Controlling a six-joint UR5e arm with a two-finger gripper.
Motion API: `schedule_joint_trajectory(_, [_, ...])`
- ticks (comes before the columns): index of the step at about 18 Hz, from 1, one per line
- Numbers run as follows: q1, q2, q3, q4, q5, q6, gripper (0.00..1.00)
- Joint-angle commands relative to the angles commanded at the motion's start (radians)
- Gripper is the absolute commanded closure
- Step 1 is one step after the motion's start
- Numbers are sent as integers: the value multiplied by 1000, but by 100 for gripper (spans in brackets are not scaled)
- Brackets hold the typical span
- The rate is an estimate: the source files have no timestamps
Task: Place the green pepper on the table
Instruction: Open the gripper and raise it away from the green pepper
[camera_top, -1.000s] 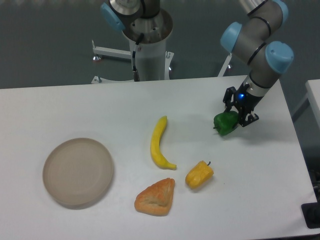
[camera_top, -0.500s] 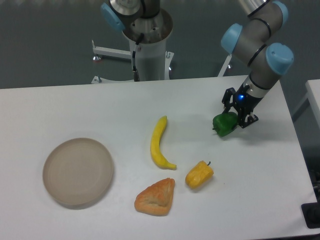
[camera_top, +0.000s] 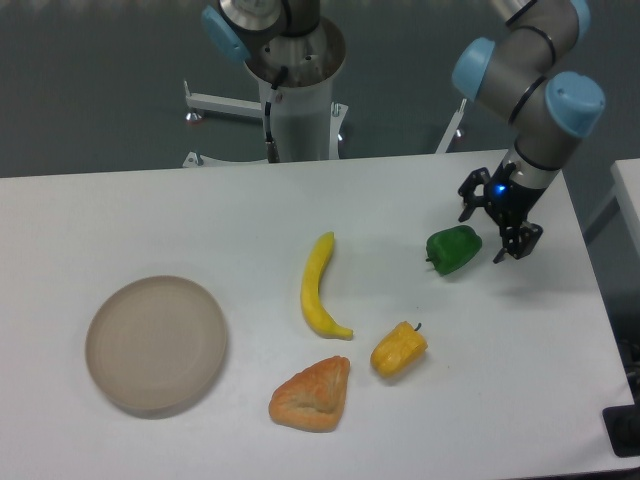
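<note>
1. The green pepper (camera_top: 453, 249) is seen lying on the white table (camera_top: 150, 215), at about two o'clock from the banana (camera_top: 320, 287) and one o'clock from the yellow pepper (camera_top: 398, 350), well apart from both.
2. The gripper (camera_top: 504, 226) is pictured just beside the pepper at its three o'clock side, fingers spread and nothing held between them; a sliver of table appears to be visible between fingers and fruit.
3. The pepper is judged to be released and resting under its own weight, so the placing looks done.
4. The pepper's long axis is laid roughly from eight to two o'clock, and what seems to be the stem end is turned toward eight o'clock, away from the gripper.
5. A beige plate (camera_top: 155, 343) and a pastry (camera_top: 312, 394) are left untouched at the near side of the table.
</note>
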Motion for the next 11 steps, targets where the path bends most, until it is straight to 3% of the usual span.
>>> schedule_joint_trajectory(7, [-127,-86,184,-2,77,-185,0])
schedule_joint_trajectory(11, [-158,-130,247,-2,102,-241,0])
